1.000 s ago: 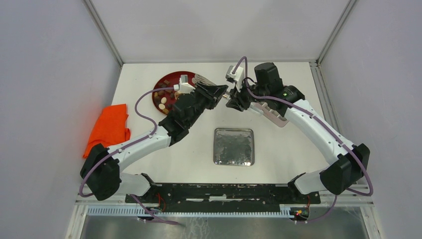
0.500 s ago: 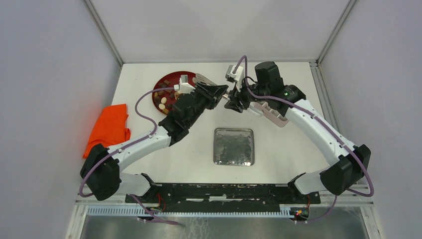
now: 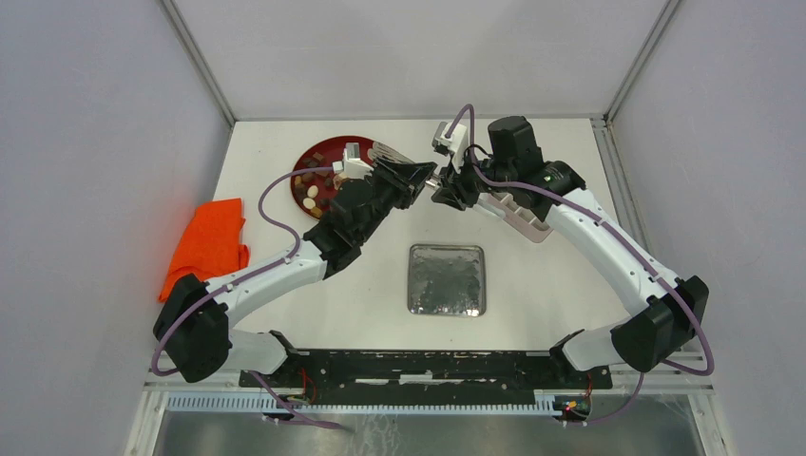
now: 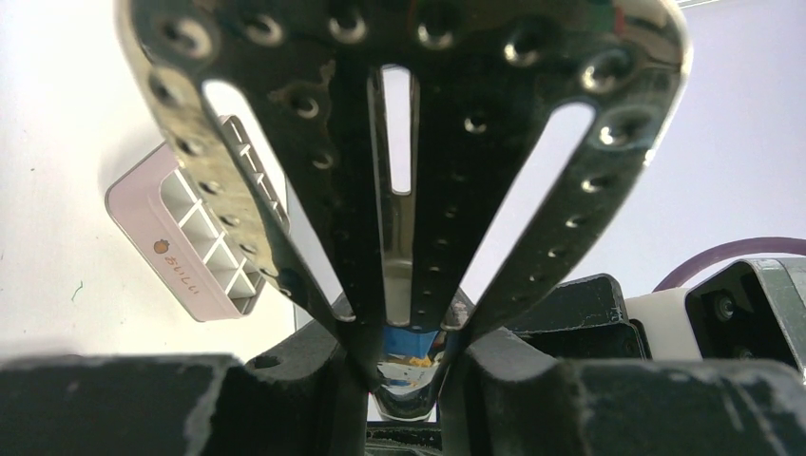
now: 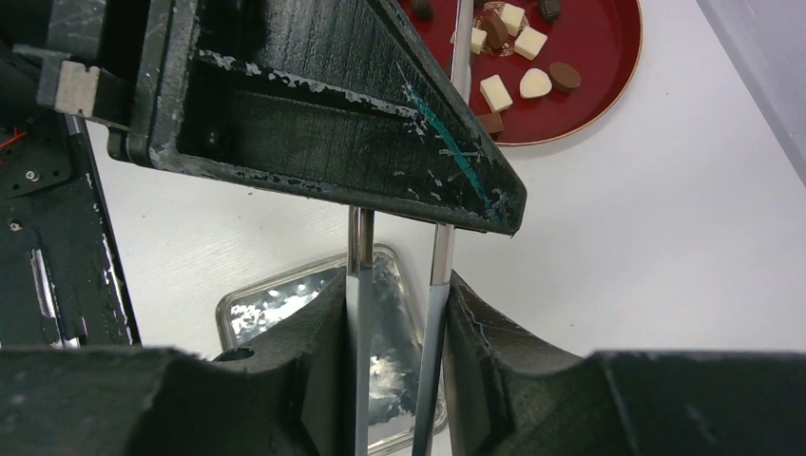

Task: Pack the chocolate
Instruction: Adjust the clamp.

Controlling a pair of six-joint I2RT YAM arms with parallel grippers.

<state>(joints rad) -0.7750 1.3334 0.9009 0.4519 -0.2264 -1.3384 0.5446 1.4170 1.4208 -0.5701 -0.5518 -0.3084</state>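
- A pair of perforated metal tongs (image 4: 409, 95) is clamped between the two arms above the middle of the table, and this is judged to be a handover or a re-gripping of the tool, since the pieces are too small to be picked by the wide fingers alone
- The left gripper (image 4: 404, 351) is seen closed on the narrow part of the tongs, a finger pressed against each side, with the wide blades fanned out beyond it
- The right gripper (image 5: 394, 313) is closed around the two thin metal arms of the tongs, one finger against each strip, so that the arms are pinched toward each other
- The chocolate (image 5: 496, 92) is left lying on the red plate (image 5: 594, 43), dark, light brown and cream pieces scattered loosely over it
- No piece is touched by either set of fingers; the plate lies well apart from them, beyond the left gripper on the far left of the table
- No piece can be made out between the blades
- The pale pink box (image 4: 143, 223) is set under the right arm, and the compartments that show look unfilled, so packing is judged barely begun
- A metal tray (image 3: 447, 278) lies nearer the bases, with no piece seen on it
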